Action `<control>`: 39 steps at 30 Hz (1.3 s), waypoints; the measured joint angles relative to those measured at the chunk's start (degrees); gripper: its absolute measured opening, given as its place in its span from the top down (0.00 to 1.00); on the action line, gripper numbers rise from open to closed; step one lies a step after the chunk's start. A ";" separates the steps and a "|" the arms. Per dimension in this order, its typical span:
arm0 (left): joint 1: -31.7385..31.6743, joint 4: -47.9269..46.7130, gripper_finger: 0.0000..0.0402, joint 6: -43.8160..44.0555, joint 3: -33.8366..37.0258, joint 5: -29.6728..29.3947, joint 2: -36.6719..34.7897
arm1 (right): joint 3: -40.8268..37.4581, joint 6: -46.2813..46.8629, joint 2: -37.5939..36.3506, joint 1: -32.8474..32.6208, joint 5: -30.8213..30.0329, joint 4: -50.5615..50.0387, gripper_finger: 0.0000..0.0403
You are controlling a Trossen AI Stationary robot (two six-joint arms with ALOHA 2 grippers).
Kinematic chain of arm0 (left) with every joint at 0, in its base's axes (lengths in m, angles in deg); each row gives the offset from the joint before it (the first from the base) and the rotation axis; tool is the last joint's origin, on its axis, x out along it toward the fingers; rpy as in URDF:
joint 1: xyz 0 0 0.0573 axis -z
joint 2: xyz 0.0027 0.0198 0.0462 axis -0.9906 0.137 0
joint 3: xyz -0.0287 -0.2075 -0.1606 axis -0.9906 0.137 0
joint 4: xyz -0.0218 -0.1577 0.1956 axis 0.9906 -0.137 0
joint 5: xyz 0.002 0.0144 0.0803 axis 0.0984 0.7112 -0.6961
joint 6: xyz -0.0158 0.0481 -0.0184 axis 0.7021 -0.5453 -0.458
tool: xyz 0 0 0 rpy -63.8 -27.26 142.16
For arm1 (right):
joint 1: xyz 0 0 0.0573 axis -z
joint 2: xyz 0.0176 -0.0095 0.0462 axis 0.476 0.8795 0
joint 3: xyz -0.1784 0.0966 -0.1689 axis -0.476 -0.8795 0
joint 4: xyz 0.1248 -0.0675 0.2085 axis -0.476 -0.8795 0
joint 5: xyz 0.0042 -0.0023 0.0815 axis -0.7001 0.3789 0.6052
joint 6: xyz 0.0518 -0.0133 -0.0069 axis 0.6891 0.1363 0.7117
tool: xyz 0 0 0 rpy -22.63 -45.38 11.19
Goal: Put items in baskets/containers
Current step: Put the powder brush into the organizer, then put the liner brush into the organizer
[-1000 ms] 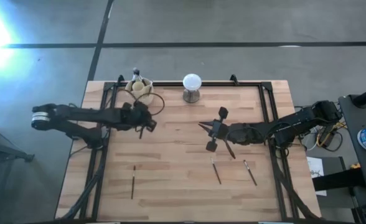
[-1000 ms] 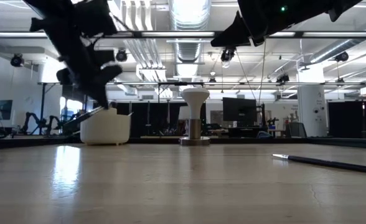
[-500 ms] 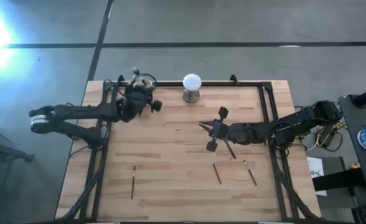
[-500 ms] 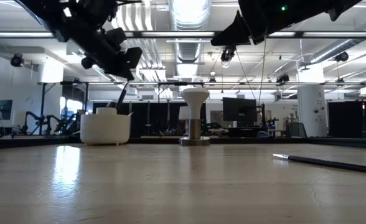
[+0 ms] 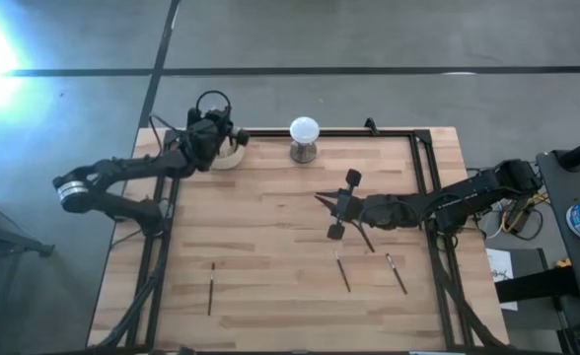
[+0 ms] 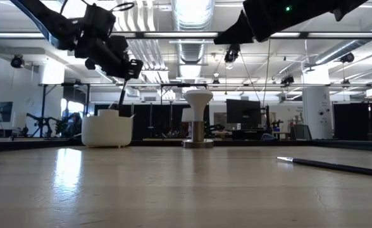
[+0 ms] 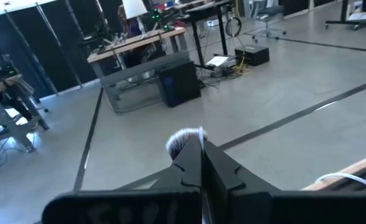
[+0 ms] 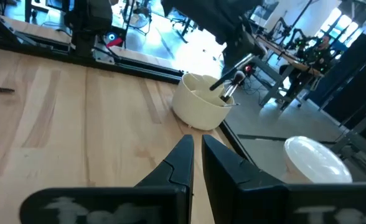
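Here we had the left gripper (image 6: 124, 68) pinched on a brush (image 6: 122, 98) hanging nearly upright into the cup (image 6: 107, 130) at the table's far left, while the right gripper (image 5: 335, 210), fingers narrow, was empty over mid-table.

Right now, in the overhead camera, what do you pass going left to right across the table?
Left gripper over the cream cup → white ball on its stand → right gripper → brush lying farthest right.
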 joint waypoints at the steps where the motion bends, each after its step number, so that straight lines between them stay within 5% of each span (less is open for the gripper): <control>1: -0.66 0.81 1.00 -0.28 0.00 0.63 0.61 | 0.00 -0.23 0.00 0.00 0.00 0.25 0.93; 20: -1.75 14.87 0.99 -1.65 6.78 2.67 13.75 | 0.00 4.71 -0.02 -0.42 0.02 0.36 0.93; 31: -1.19 2.53 0.84 6.08 7.54 4.18 5.95 | 0.00 7.41 -0.02 -0.50 0.04 0.06 0.93; 39: 4.25 -4.29 0.84 8.85 8.31 15.18 -3.45 | 0.00 9.58 -0.04 -0.50 0.15 -1.50 0.93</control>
